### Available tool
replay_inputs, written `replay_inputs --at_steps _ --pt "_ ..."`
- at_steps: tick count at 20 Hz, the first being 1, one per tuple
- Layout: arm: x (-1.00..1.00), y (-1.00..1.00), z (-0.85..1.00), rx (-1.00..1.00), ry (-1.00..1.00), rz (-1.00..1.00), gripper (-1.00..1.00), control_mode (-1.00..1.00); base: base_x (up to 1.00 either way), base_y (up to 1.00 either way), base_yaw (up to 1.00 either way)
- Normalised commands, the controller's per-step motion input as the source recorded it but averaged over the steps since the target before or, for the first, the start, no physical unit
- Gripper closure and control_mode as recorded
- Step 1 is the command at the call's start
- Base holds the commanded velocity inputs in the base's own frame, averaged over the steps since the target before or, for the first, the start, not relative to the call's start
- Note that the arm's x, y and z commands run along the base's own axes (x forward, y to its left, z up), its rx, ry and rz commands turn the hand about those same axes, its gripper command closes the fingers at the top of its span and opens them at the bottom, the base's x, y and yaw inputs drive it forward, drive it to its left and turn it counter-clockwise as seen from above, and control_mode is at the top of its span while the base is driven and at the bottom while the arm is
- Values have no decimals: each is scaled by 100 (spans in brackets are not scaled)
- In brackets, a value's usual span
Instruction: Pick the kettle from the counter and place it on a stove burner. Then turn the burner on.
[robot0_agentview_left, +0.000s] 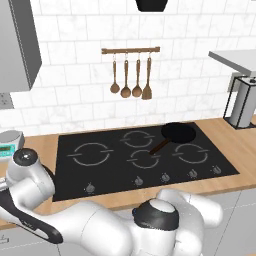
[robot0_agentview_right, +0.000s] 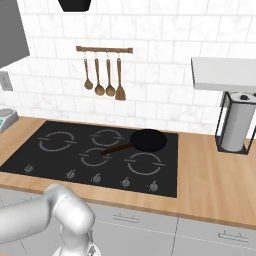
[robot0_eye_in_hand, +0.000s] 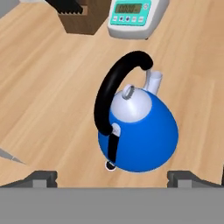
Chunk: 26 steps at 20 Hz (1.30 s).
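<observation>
I am looking down over one desk (robot0_agentview_left: 235, 145) that is carrying one black cooktop (robot0_agentview_left: 75, 177). From left to right in the left base view, one scale (robot0_agentview_left: 10, 142) is sitting at the desk's left end, then the cooktop is showing four bare grey rings, with the widest ring, the burner (robot0_agentview_left: 91, 153), lying at its left. One pan (robot0_agentview_left: 178, 133) is resting on the back right of the cooktop, its handle pointing toward the middle ring. Five knobs (robot0_agentview_left: 90, 188) are lining the cooktop's front edge. On the wall above, one rail (robot0_agentview_left: 131, 50) is carrying four wooden utensils. At the far right one paper-towel roll (robot0_agentview_right: 235, 127) is standing in a wire holder under a shelf (robot0_agentview_right: 225, 73).

In the hand view, one kettle (robot0_eye_in_hand: 144, 131) is standing upright on the desk, well apart from the cooktop, its black handle arching over the pale lid and its spout pointing toward the scale (robot0_eye_in_hand: 131, 17). One dark knife block (robot0_eye_in_hand: 81, 15) is sitting to the left of the scale. My tool (robot0_eye_in_hand: 113, 177) is hanging released, jaws spread wide; its two tips are standing on either side of the kettle's near side, grasping nothing.
</observation>
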Motion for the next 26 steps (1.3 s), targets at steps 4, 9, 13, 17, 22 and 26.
replay_inputs --at_steps 4,9,13,17,22,26 --pt "9 14 -9 0 0 -11 -100 -100 0 0 0" --pt "13 9 -10 0 0 -10 -100 -100 0 0 0" --pt "19 10 -11 0 0 -10 -100 -100 0 0 0" --pt "21 14 -9 0 0 -10 -100 -100 0 0 0" --pt "23 22 -9 0 0 -8 -100 -100 0 0 0" --pt "17 16 -12 0 0 -8 -100 -100 0 0 0"
